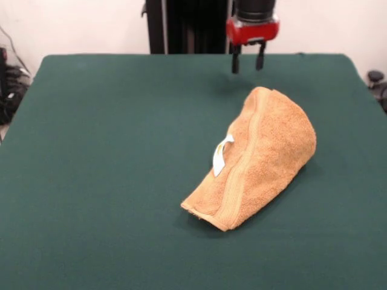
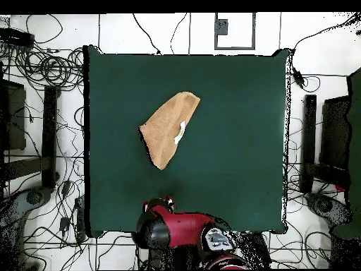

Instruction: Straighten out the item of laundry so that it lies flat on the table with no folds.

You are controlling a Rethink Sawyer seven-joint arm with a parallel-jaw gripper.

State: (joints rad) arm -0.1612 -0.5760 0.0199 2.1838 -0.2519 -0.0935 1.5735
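Note:
The tan-orange towel [image 1: 266,154] lies folded over on itself in a long bunched shape on the right half of the green table [image 1: 109,151]. Its woven band [image 1: 240,175] runs along the folded length and the white care tag [image 1: 220,156] sticks out at its left side. My gripper [image 1: 248,63] hangs open and empty above the table's far edge, just behind the towel's far end and apart from it. In the overhead view the towel [image 2: 169,130] lies diagonally left of the table's [image 2: 240,141] middle, with the tag [image 2: 180,133] on its right side; the red arm head [image 2: 161,209] sits at the bottom edge.
The black pedestal [image 1: 187,27] stands behind the table's far edge. Cables [image 2: 49,70] and dark equipment [image 2: 28,134] lie on the floor around the table on both sides.

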